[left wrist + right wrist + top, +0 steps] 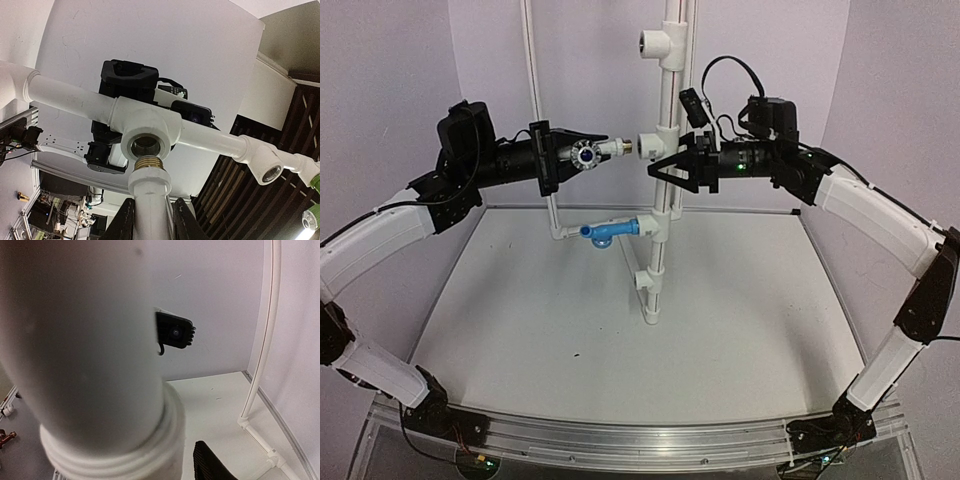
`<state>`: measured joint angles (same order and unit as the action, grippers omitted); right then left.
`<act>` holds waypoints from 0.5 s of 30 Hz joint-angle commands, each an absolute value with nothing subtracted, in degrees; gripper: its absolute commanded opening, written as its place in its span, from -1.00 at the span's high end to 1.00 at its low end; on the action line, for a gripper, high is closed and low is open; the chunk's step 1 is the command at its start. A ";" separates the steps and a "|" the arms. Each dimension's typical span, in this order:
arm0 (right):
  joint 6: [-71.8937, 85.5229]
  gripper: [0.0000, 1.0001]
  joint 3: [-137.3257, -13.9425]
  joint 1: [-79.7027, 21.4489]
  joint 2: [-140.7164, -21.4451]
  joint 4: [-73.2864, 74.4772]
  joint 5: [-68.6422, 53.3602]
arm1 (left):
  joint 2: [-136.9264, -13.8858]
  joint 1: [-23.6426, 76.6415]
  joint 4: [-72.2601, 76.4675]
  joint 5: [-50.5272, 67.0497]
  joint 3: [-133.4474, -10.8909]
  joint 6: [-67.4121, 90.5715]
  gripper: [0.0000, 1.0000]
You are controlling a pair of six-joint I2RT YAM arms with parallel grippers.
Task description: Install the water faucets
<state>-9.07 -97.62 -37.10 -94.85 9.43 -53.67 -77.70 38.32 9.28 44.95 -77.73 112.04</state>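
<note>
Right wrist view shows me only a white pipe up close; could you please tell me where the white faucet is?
Observer: The left gripper holds the white faucet, its brass thread aimed at the middle tee fitting.
Operator: Is the thread inside the opening?
Observer: No; from above, its tip stops just short of it.
Operator: And the blue faucet?
Observer: The blue faucet is already mounted lower on the pipe.
</note>
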 commanded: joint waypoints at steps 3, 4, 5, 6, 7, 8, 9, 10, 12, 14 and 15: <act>-11.79 0.14 -98.42 -38.90 -96.63 8.18 -54.42 | -79.21 39.26 15.24 45.90 -79.01 114.22 0.99; -11.90 0.17 -98.33 -39.00 -96.64 8.20 -54.56 | -79.67 39.45 15.39 46.18 -79.39 114.30 0.99; -11.98 0.19 -98.25 -39.09 -96.67 8.23 -54.71 | -80.14 39.64 15.48 46.50 -79.80 114.34 1.00; -11.97 0.20 -98.23 -39.13 -96.70 8.24 -54.79 | -80.55 39.86 15.60 46.91 -80.12 114.48 1.00; -12.02 0.21 -98.24 -39.17 -96.74 8.25 -54.84 | -80.90 40.12 15.81 47.25 -80.26 114.72 1.00; -12.16 0.22 -98.30 -39.24 -96.77 8.26 -54.90 | -81.07 40.30 16.26 47.36 -80.03 115.05 1.00; -12.34 0.22 -98.32 -39.30 -96.77 8.24 -55.07 | -81.04 40.41 16.86 47.22 -79.67 115.42 1.00; -12.46 0.24 -98.32 -39.40 -96.77 8.28 -55.27 | -80.99 40.46 17.50 46.95 -79.33 115.74 1.00; -12.74 0.26 -98.25 -39.65 -96.77 8.34 -55.58 | -81.05 40.47 18.71 46.75 -78.94 116.36 1.00; -13.21 0.30 -97.95 -39.96 -96.68 8.40 -55.85 | -81.51 40.52 20.28 47.31 -78.86 117.08 1.00; -13.39 0.32 -97.83 -40.07 -96.66 8.42 -55.93 | -81.81 40.60 21.51 47.65 -78.63 117.88 1.00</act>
